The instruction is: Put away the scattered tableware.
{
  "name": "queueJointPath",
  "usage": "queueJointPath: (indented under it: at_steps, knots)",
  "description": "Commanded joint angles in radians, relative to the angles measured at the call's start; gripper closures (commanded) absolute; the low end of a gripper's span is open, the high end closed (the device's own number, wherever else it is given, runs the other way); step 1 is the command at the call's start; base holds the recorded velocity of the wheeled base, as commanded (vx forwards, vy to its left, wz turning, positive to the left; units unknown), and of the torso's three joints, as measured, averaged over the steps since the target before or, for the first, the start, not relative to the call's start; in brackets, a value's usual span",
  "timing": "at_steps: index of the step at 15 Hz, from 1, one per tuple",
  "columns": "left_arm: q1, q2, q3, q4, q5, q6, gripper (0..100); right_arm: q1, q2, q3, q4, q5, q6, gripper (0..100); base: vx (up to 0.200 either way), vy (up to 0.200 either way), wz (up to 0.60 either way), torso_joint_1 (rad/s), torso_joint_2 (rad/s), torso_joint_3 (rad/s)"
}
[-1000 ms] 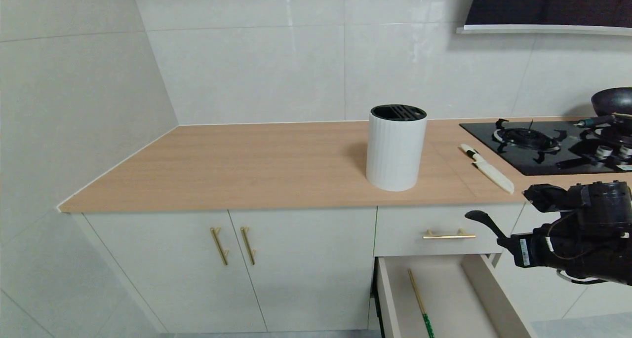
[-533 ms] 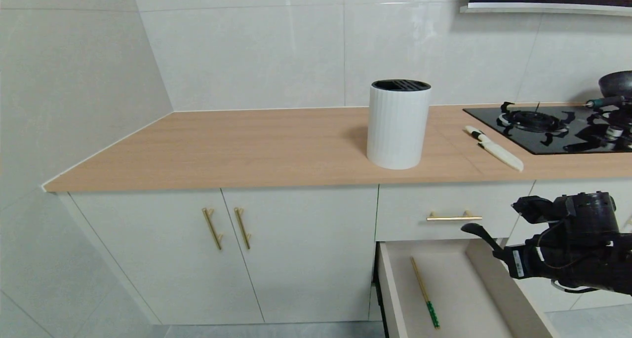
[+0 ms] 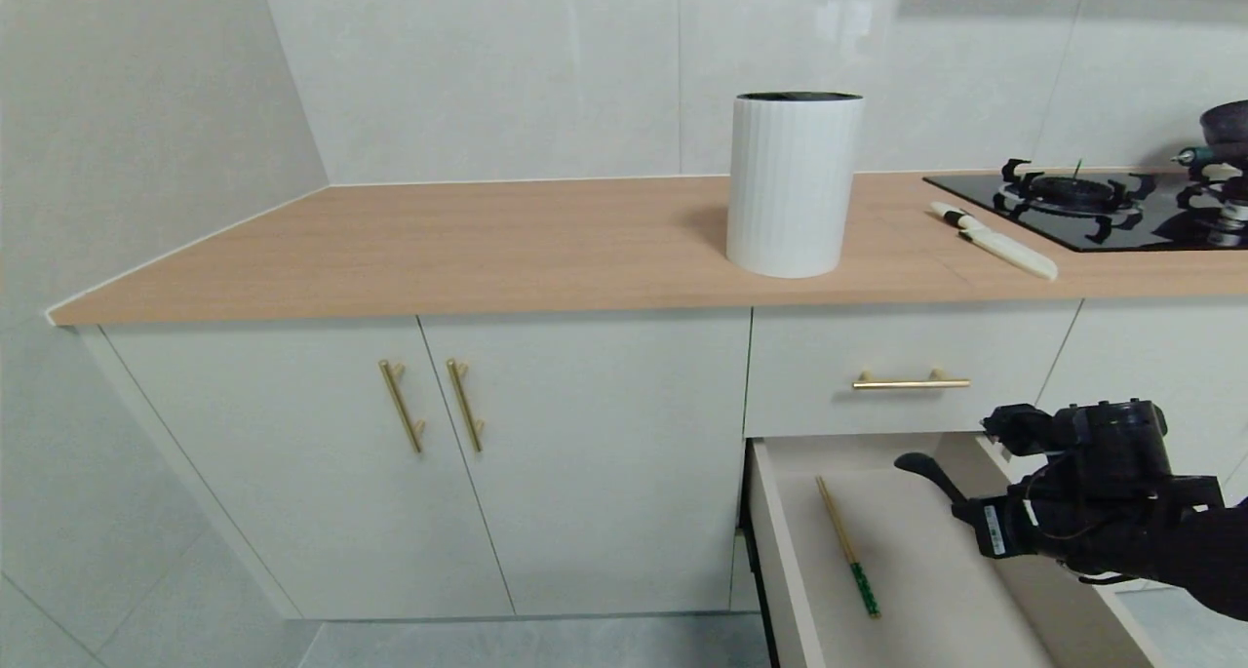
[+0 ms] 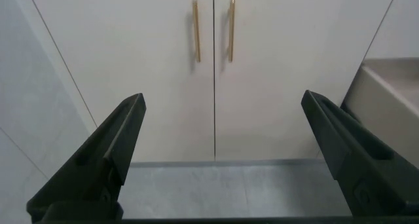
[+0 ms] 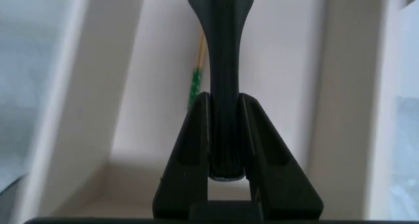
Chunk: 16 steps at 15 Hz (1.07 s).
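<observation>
Right tool [image 3: 978,524] brought black utensil [image 3: 919,469] over drawer [image 3: 770,551] holding chopsticks [image 3: 848,561].

A wood-grain table [image 3: 487,249] runs along a pale tiled wall [image 3: 487,73]. At its right end sits a black gas hob [image 3: 1102,221], with a dark pan [image 3: 1230,120] on the far burner. Below are two white cabinet doors [image 3: 546,473] with upright gold handles [image 3: 401,406], a closed drawer front [image 3: 897,341] with a level gold handle [image 3: 912,382], and a grey floor [image 3: 487,644].
</observation>
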State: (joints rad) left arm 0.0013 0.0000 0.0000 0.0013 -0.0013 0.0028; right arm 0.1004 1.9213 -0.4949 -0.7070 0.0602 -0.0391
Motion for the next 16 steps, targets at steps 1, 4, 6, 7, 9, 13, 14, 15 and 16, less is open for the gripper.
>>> queueJointPath:
  at_steps: [1, 4, 6, 7, 9, 13, 14, 15, 16]
  knots:
    - [0.0, 0.0, 0.0, 0.0, 0.0, 0.0, 0, 0.001, 0.085, 0.01, -0.035, -0.01, -0.001, 100, 0.0, 0.0, 0.0, -0.09, 0.44, 0.344]
    - [0.0, 0.0, 0.0, 0.0, 0.0, 0.0, 0, -0.004, 0.125, 0.01, -0.075, -0.02, -0.001, 100, 0.0, 0.0, 0.0, -0.082, 0.45, 0.362]
    - [0.0, 0.0, 0.0, 0.0, 0.0, 0.0, 0, -0.005, 0.128, 0.012, -0.077, -0.02, -0.001, 100, 0.0, 0.0, 0.0, -0.012, 0.39, 0.327]
    - [0.0, 0.0, 0.0, 0.0, 0.0, 0.0, 0, -0.004, 0.128, 0.012, -0.077, -0.02, -0.001, 100, 0.0, 0.0, 0.0, -0.007, 0.06, 0.007]
    - [0.0, 0.0, 0.0, 0.0, 0.0, 0.0, 0, -0.004, 0.127, 0.012, -0.077, -0.02, -0.001, 100, 0.0, 0.0, 0.0, 0.0, 0.0, 0.0]
    - [0.0, 0.0, 0.0, 0.0, 0.0, 0.0, 0, 0.004, 0.137, 0.001, -0.078, -0.025, -0.002, 100, 0.0, 0.0, 0.0, -0.014, 0.09, 0.076]
    - [0.0, 0.0, 0.0, 0.0, 0.0, 0.0, 0, 0.007, 0.142, -0.008, -0.078, -0.03, -0.001, 100, 0.0, 0.0, 0.0, 0.0, 0.0, 0.0]
    - [0.0, 0.0, 0.0, 0.0, 0.0, 0.0, 0, 0.031, 0.16, -0.04, -0.078, -0.062, 0.016, 100, 0.0, 0.0, 0.0, 0.0, 0.0, 0.0]
    - [0.0, 0.0, 0.0, 0.0, 0.0, 0.0, 0, 0.042, 0.186, -0.056, -0.08, -0.082, 0.036, 100, 0.0, 0.0, 0.0, 0.0, 0.0, 0.0]
